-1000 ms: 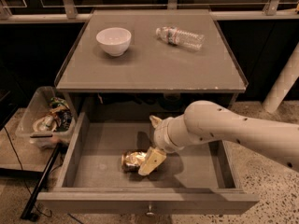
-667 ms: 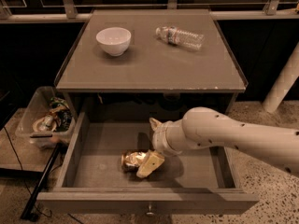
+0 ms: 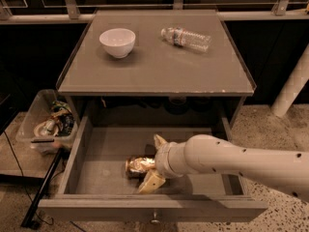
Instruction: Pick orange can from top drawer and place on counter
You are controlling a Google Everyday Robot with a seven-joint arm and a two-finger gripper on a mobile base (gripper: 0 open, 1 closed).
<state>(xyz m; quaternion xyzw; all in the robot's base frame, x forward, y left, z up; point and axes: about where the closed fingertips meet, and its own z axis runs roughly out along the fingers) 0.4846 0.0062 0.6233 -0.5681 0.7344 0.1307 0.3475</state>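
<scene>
The orange can [image 3: 137, 165] lies on its side on the floor of the open top drawer [image 3: 77, 154], near the front middle. My gripper [image 3: 150, 163] reaches into the drawer from the right. It is open, with one finger [image 3: 159, 140] behind the can and the other [image 3: 150, 181] in front of it. The can's right end sits between the fingers, partly hidden by the wrist. The counter [image 3: 159, 69] is the grey top above the drawer.
A white bowl [image 3: 117, 42] and a clear plastic water bottle [image 3: 186, 37] lie on the counter's back half. A clear bin of clutter [image 3: 46, 122] stands on the floor left of the cabinet. A white post [image 3: 292, 85] stands at the right. The drawer knob [image 3: 155, 220] is at the front.
My arm has moved down a little, bringing the fingers further over the can. The can has stayed in place.
</scene>
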